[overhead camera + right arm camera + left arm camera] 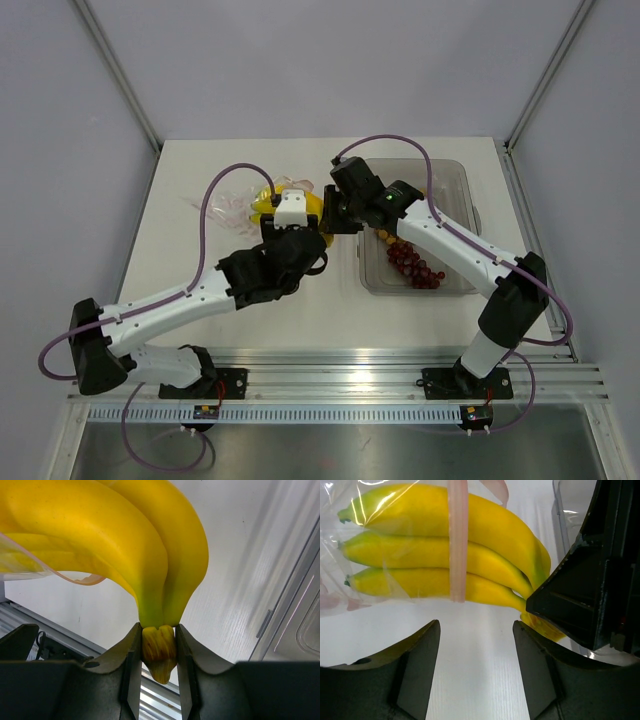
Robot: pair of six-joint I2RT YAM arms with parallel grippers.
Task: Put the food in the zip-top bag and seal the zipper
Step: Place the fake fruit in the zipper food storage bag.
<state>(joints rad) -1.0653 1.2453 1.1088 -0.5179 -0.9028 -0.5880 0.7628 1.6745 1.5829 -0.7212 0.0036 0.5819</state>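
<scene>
The right tool (159, 652) was clamped on the stem of the bananas (445, 555). The banana tips lay inside the zip-top bag (335, 540), with the zipper (457, 540) crossing mid-length and the stem end outside. The left tool (476, 645) stood wide and empty over the tabletop (470, 680), just beside the bunch. The grapes (415, 268) lay in the clear tray (455, 185).

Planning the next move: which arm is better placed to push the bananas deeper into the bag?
Right, probably: the right pincer grips the stem of the bananas and can drive them in; the left pincer stands open, empty, near the bag.
</scene>
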